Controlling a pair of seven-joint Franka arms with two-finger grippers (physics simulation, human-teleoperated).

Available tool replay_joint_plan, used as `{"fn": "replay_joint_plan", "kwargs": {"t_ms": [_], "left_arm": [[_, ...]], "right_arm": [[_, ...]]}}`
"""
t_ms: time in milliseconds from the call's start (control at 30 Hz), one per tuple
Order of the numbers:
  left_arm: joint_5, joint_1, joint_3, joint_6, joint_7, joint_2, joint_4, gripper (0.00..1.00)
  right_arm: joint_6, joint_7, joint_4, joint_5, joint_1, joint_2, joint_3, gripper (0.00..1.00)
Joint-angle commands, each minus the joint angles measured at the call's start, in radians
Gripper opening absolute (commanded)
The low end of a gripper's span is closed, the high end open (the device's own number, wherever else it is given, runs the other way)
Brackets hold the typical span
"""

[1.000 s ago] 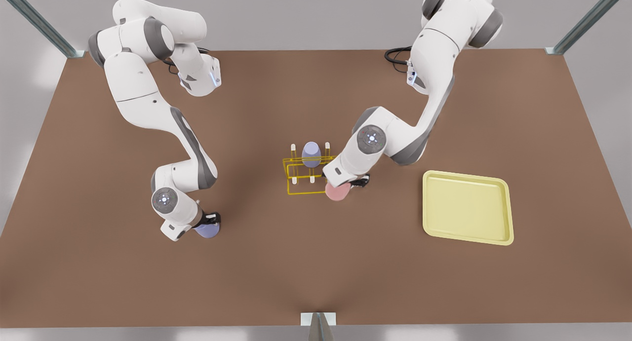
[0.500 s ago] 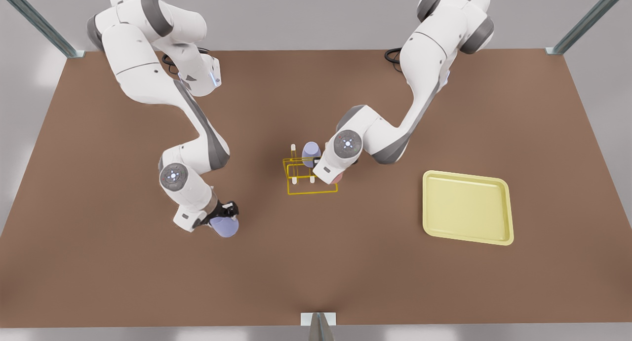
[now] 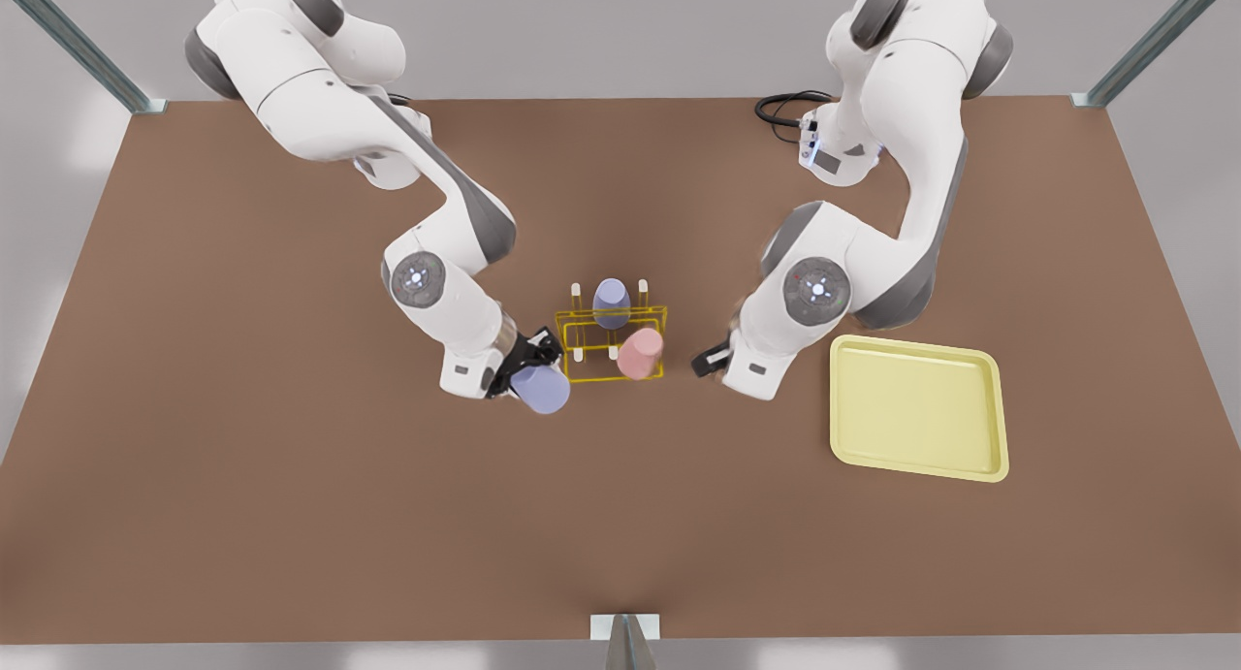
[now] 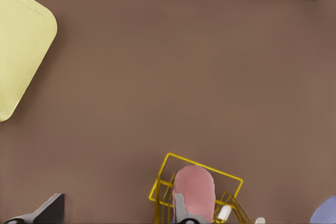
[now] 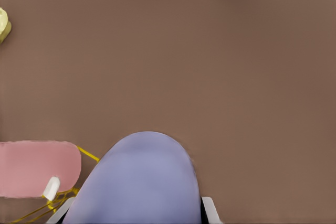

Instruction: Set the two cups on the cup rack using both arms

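Note:
The yellow wire cup rack (image 3: 593, 379) stands mid-table. A salmon pink cup (image 3: 640, 353) sits upside down on its near right peg, and a lavender cup (image 3: 612, 302) on a back peg. My right gripper (image 3: 531, 371), on the arm at the front view's left, is shut on a second lavender cup (image 3: 543, 391) just off the rack's near left corner. This cup looms large in the right wrist view (image 5: 136, 182), with the pink cup (image 5: 37, 169) beside it. My left gripper (image 3: 711, 359) hangs open to the right of the rack, apart from the pink cup (image 4: 194, 190).
A flat pale-yellow tray (image 3: 916, 408) lies on the brown table at the front view's right, close to the left arm's wrist. A black cable (image 3: 780, 108) coils at the table's back edge. Metal frame posts stand at the back corners.
My left gripper let go of the pink cup on the rack and drew back to the front view's right. My right gripper carried its lavender cup from the left up to the rack.

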Motion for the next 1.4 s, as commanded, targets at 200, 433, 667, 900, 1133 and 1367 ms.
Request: {"fn": "replay_joint_plan", "kwargs": {"t_ms": [200,433,667,900,1133,1367], "left_arm": [[0.068,0.222,0.005,-0.160,0.779,-0.294,-0.186,1.00],[0.043,0.274,0.097,-0.210,1.006,-0.389,-0.296,1.00],[0.025,0.334,0.097,-0.217,1.012,-0.355,-0.296,1.00],[0.028,0.334,0.096,-0.233,1.033,-0.352,-0.298,1.00],[0.030,0.334,0.096,-0.236,1.033,-0.350,-0.298,1.00],[0.031,0.323,0.091,-0.321,1.030,-0.300,-0.198,1.00]], "right_arm": [[-0.060,0.021,0.014,0.041,0.014,0.038,0.074,0.77],[-0.119,0.024,0.001,0.040,0.025,0.039,0.072,0.77],[-0.108,0.028,0.009,0.025,0.048,0.073,0.059,0.77],[-0.103,0.032,0.007,0.000,0.055,0.088,0.059,0.84],[-0.103,0.047,0.009,-0.012,0.046,0.108,0.059,1.00],[-0.540,0.031,0.302,-0.192,0.016,0.075,-0.378,1.00]]}}
